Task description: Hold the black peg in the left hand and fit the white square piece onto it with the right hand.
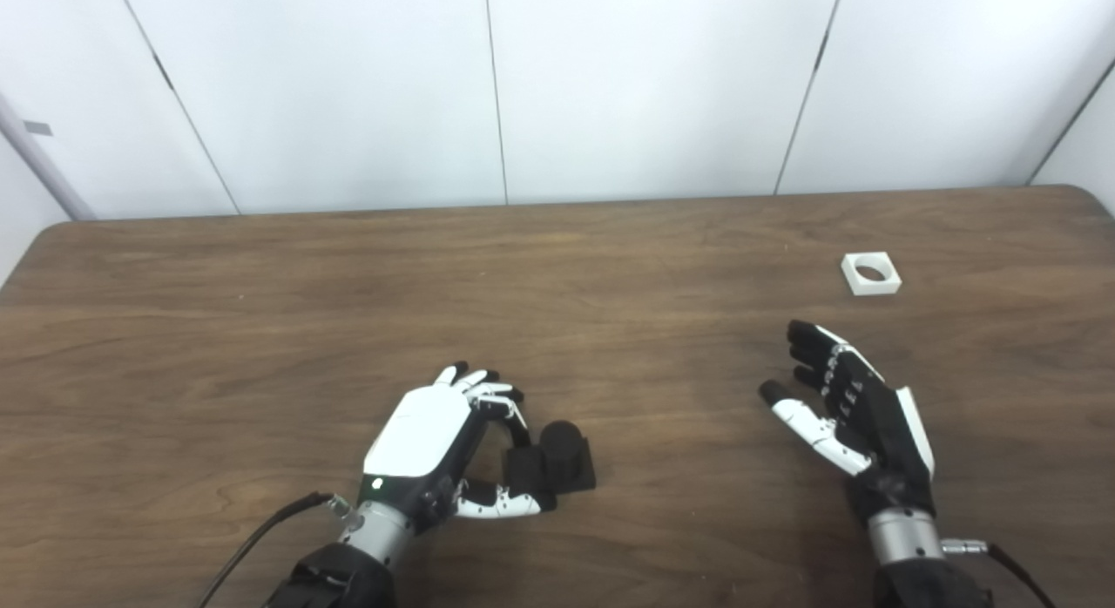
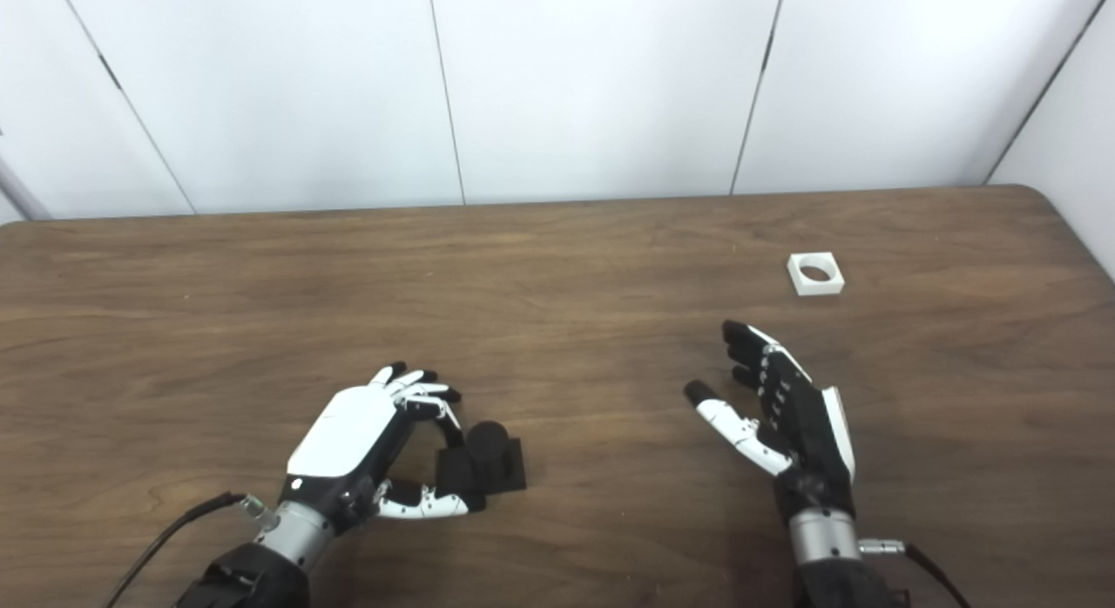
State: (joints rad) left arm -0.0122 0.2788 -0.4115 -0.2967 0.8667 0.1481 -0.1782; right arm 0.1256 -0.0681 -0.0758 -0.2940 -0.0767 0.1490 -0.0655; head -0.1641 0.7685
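Note:
The black peg, a short cylinder on a square base, rests on the wooden table near the front middle. My left hand is at its left side, fingers curled down onto the base and thumb pressed against the base's near corner. The white square piece, with a round hole, lies flat at the far right of the table. My right hand hovers open, palm turned left and fingers spread, well short of the white piece and nearer to me. Nothing is in it.
White wall panels stand behind the table's far edge. A black cable trails from my left wrist. The table's rounded right corner lies just beyond the white piece.

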